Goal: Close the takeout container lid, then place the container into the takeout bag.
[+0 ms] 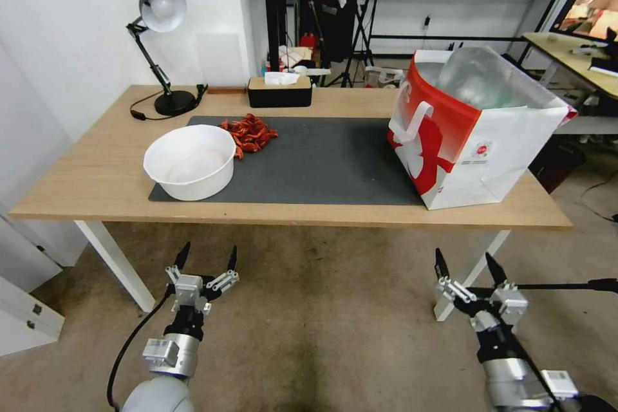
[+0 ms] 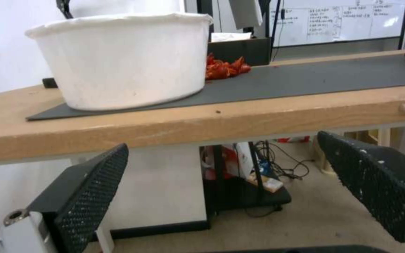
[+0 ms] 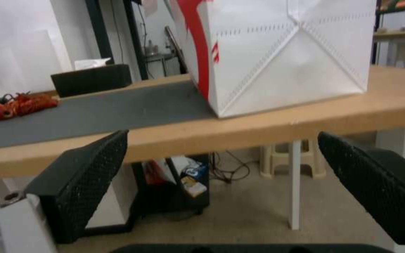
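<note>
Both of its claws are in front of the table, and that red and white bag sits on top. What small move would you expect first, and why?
Probably moving both arms forward. The left gripper and right gripper are in front of the table edge, about level with the tabletop, fingers open and holding nothing, while the takeout bag stands open on top at the right. From back there, neither could likely work on the tabletop.

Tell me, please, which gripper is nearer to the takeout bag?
Right. The right gripper is open at about tabletop height just in front of the takeout bag; the left gripper, also open, is off toward the white bowl.
</note>
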You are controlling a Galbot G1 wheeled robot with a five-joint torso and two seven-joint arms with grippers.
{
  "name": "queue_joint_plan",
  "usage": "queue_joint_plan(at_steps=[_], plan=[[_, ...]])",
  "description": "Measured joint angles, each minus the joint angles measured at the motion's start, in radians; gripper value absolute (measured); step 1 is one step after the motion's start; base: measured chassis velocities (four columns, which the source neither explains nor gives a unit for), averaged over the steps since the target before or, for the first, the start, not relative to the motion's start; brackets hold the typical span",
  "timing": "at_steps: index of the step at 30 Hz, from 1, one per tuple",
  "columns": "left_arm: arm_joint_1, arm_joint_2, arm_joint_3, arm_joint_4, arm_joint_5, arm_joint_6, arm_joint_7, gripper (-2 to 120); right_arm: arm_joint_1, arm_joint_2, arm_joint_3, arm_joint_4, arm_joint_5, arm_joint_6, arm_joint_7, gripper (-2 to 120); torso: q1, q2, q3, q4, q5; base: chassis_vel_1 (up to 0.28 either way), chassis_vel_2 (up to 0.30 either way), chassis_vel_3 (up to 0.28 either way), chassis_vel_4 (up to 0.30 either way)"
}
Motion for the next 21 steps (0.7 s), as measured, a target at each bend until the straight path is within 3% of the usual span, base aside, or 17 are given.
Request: queue_joint_plan(at_steps=[21], plan=[[0.0,-0.004,0.0,0.01,0.009,-0.004,-0.004,100,0.005,0.006,-0.009,-0.02,-0.002,0.007,-0.009,100,0.0,0.0,0.0,-0.0001,0.0001,0.0,0.0,0.0,0.0]])
